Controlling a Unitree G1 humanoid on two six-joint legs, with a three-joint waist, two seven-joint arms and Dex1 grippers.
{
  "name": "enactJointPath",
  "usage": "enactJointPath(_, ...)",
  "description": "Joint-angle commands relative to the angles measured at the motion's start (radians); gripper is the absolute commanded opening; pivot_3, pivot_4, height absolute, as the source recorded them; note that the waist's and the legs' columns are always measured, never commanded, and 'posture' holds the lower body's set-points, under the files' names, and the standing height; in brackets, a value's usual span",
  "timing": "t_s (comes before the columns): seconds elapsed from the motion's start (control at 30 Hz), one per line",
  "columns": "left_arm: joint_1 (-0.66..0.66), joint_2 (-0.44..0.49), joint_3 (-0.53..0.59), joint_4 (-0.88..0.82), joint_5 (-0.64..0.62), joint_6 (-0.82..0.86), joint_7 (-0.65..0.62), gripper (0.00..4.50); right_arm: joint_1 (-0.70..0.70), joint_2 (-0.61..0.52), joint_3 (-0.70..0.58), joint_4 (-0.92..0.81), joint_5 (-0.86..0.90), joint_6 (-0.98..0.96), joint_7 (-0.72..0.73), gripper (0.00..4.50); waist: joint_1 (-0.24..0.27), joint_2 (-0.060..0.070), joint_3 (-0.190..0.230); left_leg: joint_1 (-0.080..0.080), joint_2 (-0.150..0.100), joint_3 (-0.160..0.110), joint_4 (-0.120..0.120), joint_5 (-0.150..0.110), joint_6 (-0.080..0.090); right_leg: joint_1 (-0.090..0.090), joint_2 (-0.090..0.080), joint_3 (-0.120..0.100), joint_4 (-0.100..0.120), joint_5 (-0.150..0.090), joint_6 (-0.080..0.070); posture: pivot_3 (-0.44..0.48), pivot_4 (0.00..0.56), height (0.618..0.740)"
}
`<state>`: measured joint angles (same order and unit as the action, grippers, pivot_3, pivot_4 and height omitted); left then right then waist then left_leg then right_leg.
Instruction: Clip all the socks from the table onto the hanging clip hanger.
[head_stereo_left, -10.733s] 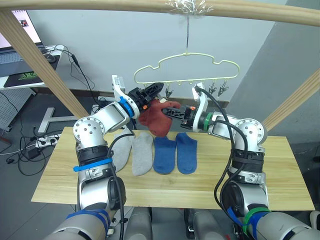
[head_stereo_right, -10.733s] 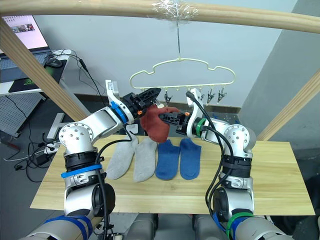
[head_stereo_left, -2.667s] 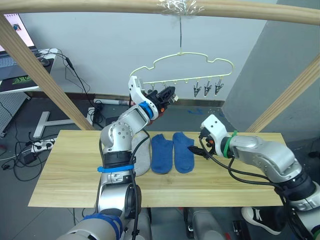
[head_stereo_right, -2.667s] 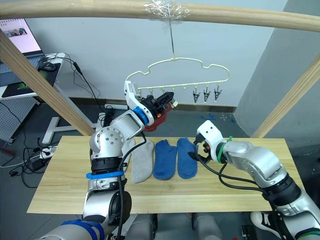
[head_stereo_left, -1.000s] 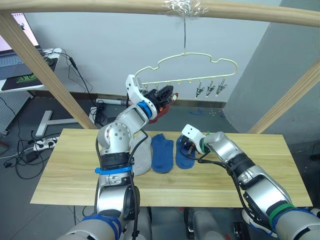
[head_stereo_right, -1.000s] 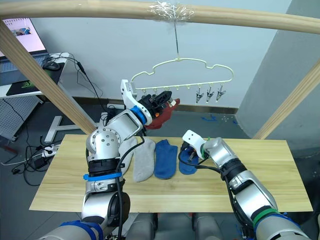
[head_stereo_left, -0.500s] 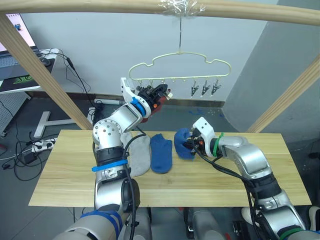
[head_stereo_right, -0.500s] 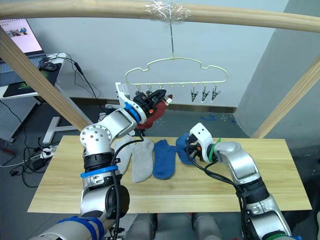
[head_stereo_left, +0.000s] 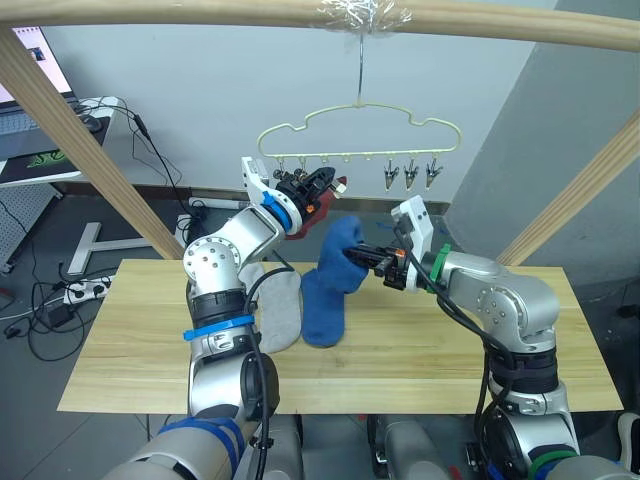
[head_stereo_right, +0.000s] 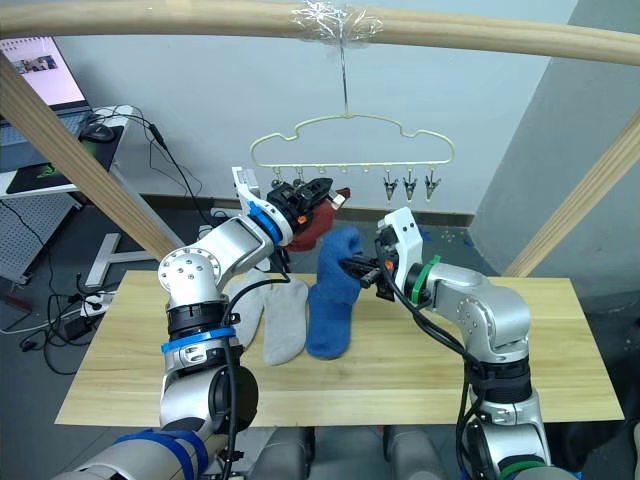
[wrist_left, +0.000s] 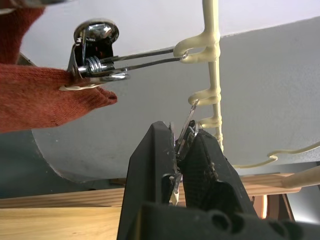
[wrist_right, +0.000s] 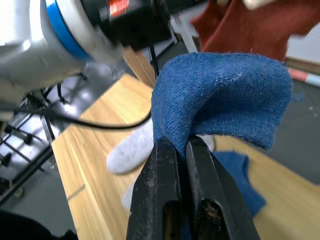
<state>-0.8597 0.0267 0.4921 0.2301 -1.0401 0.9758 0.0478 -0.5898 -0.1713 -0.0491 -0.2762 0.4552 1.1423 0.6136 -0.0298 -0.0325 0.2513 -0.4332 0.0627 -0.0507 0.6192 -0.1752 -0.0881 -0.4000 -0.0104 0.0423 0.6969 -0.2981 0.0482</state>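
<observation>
The pale yellow-green clip hanger (head_stereo_left: 360, 140) hangs by its hook from the overhead pole. A rust red sock (wrist_left: 45, 97) hangs from one of its clips. My left gripper (head_stereo_left: 322, 181) is raised to the row of clips and is shut on a metal clip (wrist_left: 186, 131). My right gripper (head_stereo_left: 365, 257) holds a blue sock (head_stereo_left: 338, 250) lifted above the table (head_stereo_left: 500, 350), just below the hanger and close to the left gripper. Another blue sock (head_stereo_left: 322, 315) and two light grey socks (head_stereo_right: 285, 315) lie flat on the planks, one grey sock partly behind my left arm.
A thick wooden pole (head_stereo_left: 200, 12) spans overhead, with slanted wooden poles at the left (head_stereo_left: 90, 150) and right (head_stereo_left: 580, 190). Three clips (head_stereo_left: 410, 175) hang bare at the hanger's right end. A white desk (head_stereo_left: 40, 160) and floor cables are beyond the table's left.
My right gripper has lifted the blue sock off the table, up and leftward toward the hanger. My left gripper stays at the clips.
</observation>
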Motion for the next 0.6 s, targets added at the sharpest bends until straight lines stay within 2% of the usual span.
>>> enactJointPath(0.03,-0.019,0.01,0.008,-0.012,-0.029,-0.002,0.013,0.23,-0.036,0.0,-0.02,0.006,0.037,-0.024,-0.017,0.03,0.0,0.0,0.0,0.0,0.0,0.0,0.0,0.0,0.0,0.0,0.0,0.0,0.0,0.0,0.0,0.007,0.186,0.74)
enactJointPath(0.6,0.006,0.013,-0.025,-0.047,-0.059,0.007,0.036,0.23,-0.162,-0.038,0.026,0.217,0.032,-0.156,-0.004,0.03,0.0,0.0,0.0,0.0,0.0,0.0,-0.001,0.0,0.0,-0.001,0.0,0.0,0.0,0.0,0.0,0.037,0.182,0.74)
